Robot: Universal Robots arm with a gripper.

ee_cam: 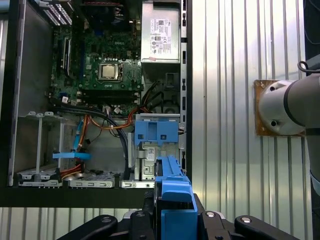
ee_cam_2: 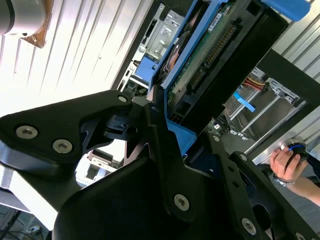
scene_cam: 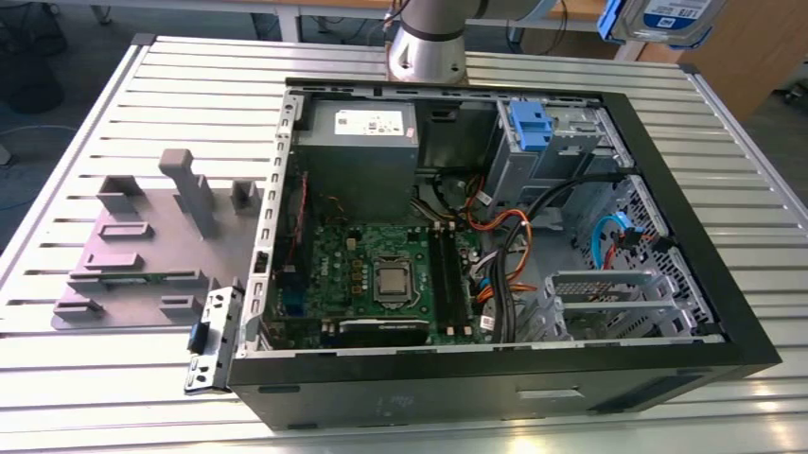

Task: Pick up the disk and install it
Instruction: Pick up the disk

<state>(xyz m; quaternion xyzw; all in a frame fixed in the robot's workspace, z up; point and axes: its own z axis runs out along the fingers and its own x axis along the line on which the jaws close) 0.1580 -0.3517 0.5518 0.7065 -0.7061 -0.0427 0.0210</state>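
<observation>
The disk (scene_cam: 667,17), silver with a white-and-blue label and a blue carrier bracket, hangs in the air above the far right corner of the open computer case (scene_cam: 505,378) in the exterior view. My gripper (ee_cam: 172,216) is shut on the disk's blue bracket (ee_cam: 173,192); in the first wrist view it hovers over the grey drive bay with its blue latch (ee_cam: 156,132). The second wrist view shows the disk's green circuit-board underside (ee_cam_2: 200,55) clamped between the black fingers (ee_cam_2: 160,145). The bay (scene_cam: 536,132) sits at the case's far right corner.
Inside the case are the grey power supply (scene_cam: 360,142), the motherboard (scene_cam: 378,270) and loose cables (scene_cam: 505,246). A grey fixture block (scene_cam: 151,246) lies on the slatted table at the exterior view's left. The arm's base (scene_cam: 427,47) stands behind the case. A person's hand (ee_cam_2: 287,161) rests on a mouse.
</observation>
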